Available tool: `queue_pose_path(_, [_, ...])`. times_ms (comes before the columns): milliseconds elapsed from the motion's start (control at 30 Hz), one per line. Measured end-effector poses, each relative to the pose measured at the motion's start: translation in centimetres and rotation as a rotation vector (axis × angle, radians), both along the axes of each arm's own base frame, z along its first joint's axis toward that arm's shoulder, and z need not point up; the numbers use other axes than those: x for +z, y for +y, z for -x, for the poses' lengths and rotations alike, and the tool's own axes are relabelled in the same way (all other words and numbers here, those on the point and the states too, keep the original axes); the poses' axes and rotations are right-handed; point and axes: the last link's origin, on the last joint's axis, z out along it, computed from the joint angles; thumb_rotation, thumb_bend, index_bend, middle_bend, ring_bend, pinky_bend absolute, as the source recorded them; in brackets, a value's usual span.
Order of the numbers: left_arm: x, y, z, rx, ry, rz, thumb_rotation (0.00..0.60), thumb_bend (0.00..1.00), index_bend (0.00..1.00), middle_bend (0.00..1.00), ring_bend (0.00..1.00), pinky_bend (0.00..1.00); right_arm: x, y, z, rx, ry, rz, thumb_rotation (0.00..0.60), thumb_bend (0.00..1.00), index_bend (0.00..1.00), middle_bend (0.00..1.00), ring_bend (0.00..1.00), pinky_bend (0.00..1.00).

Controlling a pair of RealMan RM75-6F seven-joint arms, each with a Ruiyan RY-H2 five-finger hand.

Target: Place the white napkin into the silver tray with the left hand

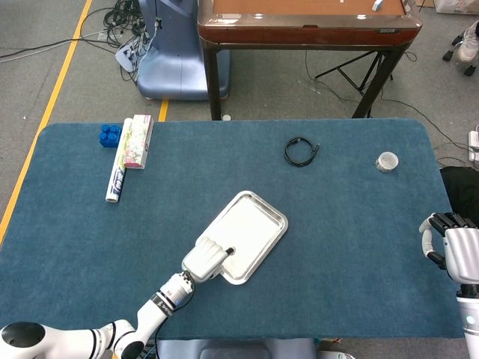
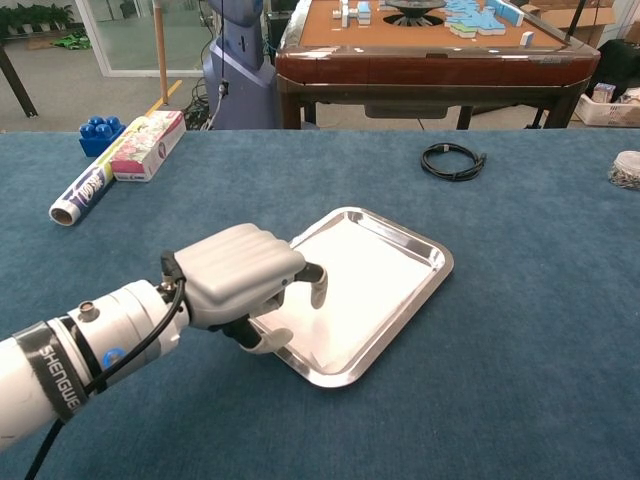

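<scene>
The silver tray (image 1: pixel 281 217) (image 2: pixel 440 262) lies tilted near the middle of the blue table. The white napkin (image 1: pixel 245 226) (image 2: pixel 365 280) lies flat inside it. My left hand (image 1: pixel 206 259) (image 2: pixel 240 275) sits at the tray's near-left corner with its fingers curled. One finger presses down on the napkin while the thumb shows beneath, at the tray's edge, apart from the finger, so they pinch nothing. My right hand (image 1: pixel 456 247) rests at the table's right edge, holding nothing, far from the tray.
A black cable coil (image 1: pixel 301 152) (image 2: pixel 452 160) and a small round container (image 1: pixel 387 161) (image 2: pixel 628 168) lie at the far right. At the far left are blue blocks (image 1: pixel 110 134), a tissue pack (image 1: pixel 138 141) and a paper roll (image 1: pixel 117 182). A brown table (image 1: pixel 307 22) stands beyond.
</scene>
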Motion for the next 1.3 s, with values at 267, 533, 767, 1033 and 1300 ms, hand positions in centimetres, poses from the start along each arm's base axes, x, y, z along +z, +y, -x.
queue_pose_path(267, [-0.2,0.2,-0.3,-0.019,0.004,-0.027,0.6,0.31,0.39,1.0,1.0,1.0,0.0,0.0,0.0,0.001,-0.001,0.0,0.6,0.48,0.55,0.49,0.37,0.45])
queue_pose_path(533, [-0.5,0.3,-0.5,-0.039,0.015,-0.058,0.6,0.23,0.33,1.0,1.0,1.0,0.0,0.0,0.0,0.001,-0.003,0.001,0.6,0.48,0.55,0.49,0.37,0.45])
queue_pose_path(767, [-0.4,0.4,-0.8,-0.058,0.014,-0.102,0.6,0.12,0.31,1.0,1.0,1.0,0.1,0.0,0.0,0.001,-0.004,0.002,0.6,0.48,0.55,0.49,0.37,0.45])
queue_pose_path(1033, [-0.3,0.4,-1.1,-0.071,0.005,-0.129,0.6,0.11,0.31,1.0,1.0,1.0,0.1,0.0,0.0,0.001,-0.004,0.001,0.6,0.48,0.55,0.49,0.37,0.45])
queue_pose_path(1300, [0.4,0.4,-0.8,-0.069,0.009,-0.155,0.6,0.11,0.31,1.0,1.0,1.0,0.1,0.0,0.0,-0.001,-0.004,0.002,0.6,0.48,0.55,0.49,0.37,0.45])
